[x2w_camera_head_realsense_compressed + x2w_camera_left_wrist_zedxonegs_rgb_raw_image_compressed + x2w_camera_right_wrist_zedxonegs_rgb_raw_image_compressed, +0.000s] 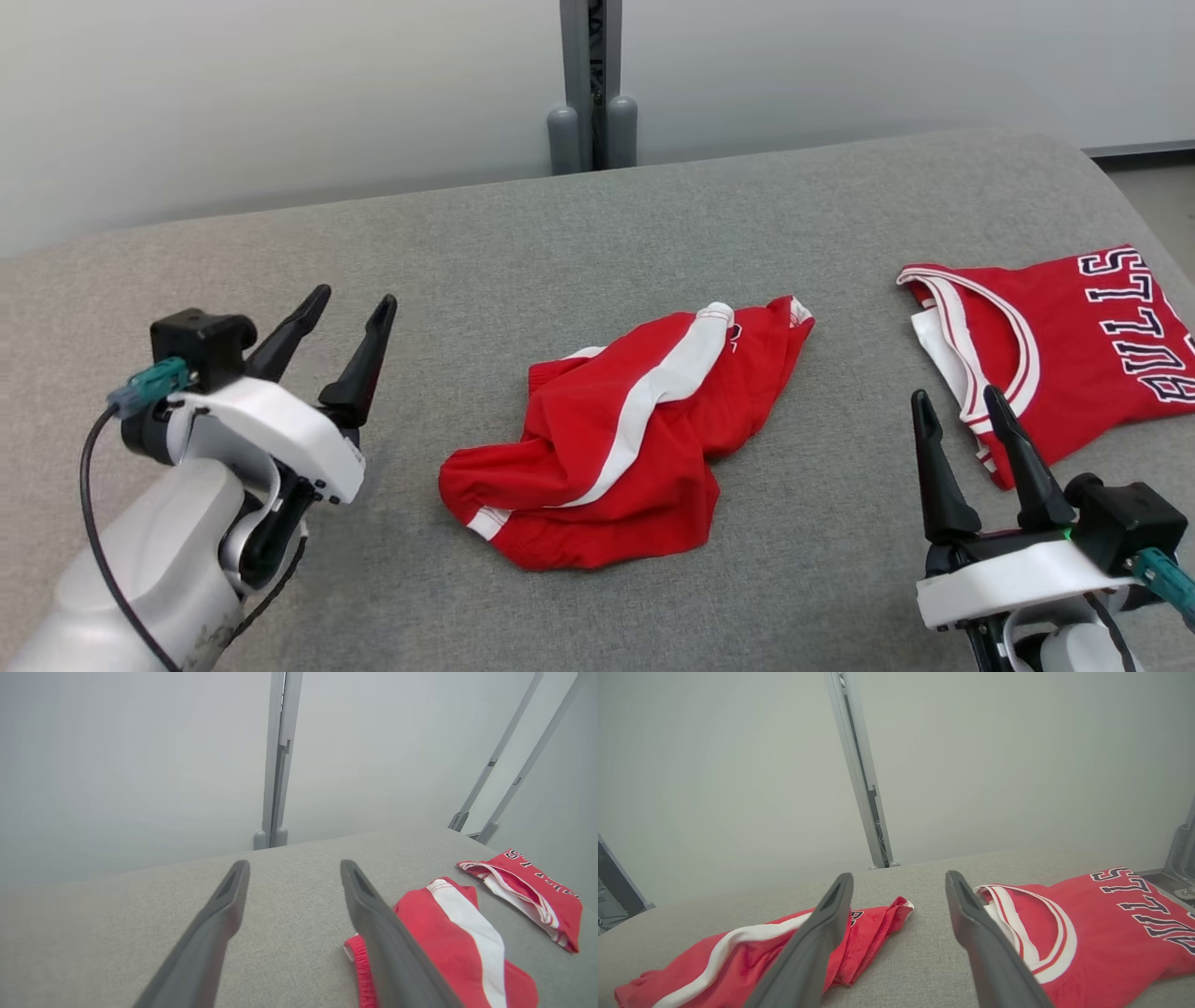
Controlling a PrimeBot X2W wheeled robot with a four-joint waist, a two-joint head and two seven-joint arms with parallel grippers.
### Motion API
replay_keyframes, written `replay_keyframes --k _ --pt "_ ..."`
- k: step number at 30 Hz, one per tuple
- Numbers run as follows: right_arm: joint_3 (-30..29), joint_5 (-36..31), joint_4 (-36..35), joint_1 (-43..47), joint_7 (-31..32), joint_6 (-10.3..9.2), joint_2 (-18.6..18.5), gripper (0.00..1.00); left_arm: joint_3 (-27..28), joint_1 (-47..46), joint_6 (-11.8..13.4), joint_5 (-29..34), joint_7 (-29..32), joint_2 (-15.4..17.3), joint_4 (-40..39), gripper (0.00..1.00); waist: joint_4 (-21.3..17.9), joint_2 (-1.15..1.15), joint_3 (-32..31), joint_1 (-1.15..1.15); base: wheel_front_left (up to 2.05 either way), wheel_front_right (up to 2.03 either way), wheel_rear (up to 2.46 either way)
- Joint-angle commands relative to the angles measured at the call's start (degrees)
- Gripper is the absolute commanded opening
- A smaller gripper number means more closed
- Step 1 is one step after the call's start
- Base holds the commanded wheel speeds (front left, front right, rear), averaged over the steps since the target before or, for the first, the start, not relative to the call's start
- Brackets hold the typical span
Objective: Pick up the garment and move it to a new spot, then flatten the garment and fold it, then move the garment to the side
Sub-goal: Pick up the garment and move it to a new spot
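Garment (616,448), crumpled red shorts, sits mid table (560,224) in the head view; left gripper (355,299) and right gripper (955,395) flank it, fingers spread, empty. Left wrist view: waistband (356,956) close by. Right wrist view: looks soft, light, floppy, so pinching that waistband edge seems best.

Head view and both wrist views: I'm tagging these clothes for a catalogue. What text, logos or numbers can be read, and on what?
"BULLS": dark letters outlined white on the red jersey, lying sideways; the first letter is cut by the picture's edge.
Small dark mark on the red shorts: too small to read.
No other text is readable.
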Motion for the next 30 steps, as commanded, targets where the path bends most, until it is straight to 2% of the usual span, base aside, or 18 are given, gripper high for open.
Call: replay_keyframes --k 1,7,15,17,22,24,30 --pt "-0.3 -0.1 -0.4 1.0 -0.3 0.0 -0.6 1.0 2.9 2.6 1.3 1.8 -0.1 0.5 -2.1 1.0 0.8 0.0 -0.7 0.0 0.0 0.0 0.0" --pt "-1.6 -0.1 -1.4 2.5 -0.3 0.0 -1.0 1.0 15.0 12.8 5.8 8.3 -0.1 0.4 -12.4 1.0 2.4 0.0 -1.7 0.0 0.0 0.0 0.0" --pt "-2.3 0.1 -2.5 4.2 -0.3 0.0 -0.8 1.0 25.6 25.7 8.8 16.1 -0.1 -3.8 -21.4 1.0 3.5 0.0 -2.0 0.0 0.0 0.0 0.0" --pt "-2.3 0.1 -2.6 4.2 -0.3 0.0 -0.7 1.0 26.7 26.9 8.8 17.4 -0.1 -4.5 -22.1 1.0 3.5 0.0 -1.9 0.0 0.0 0.0 0.0" --pt "-2.6 0.3 -3.0 4.3 -0.3 0.0 -0.5 1.0 32.7 33.0 8.4 22.4 -0.1 -9.5 -25.3 1.0 3.5 0.0 -1.5 0.0 0.0 0.0 0.0" --pt "-3.0 0.3 -3.1 4.7 -0.3 0.0 -0.4 1.0 34.6 35.3 7.4 23.7 -0.1 -12.2 -26.0 1.0 3.5 0.0 -1.5 0.0 0.0 0.0 0.0" --pt "-3.9 0.3 -3.2 5.2 -0.3 0.0 -0.9 1.0 37.4 38.7 4.0 28.3 -0.1 -17.1 -25.3 1.0 4.1 0.0 -1.9 0.0 0.0 0.0 0.0"
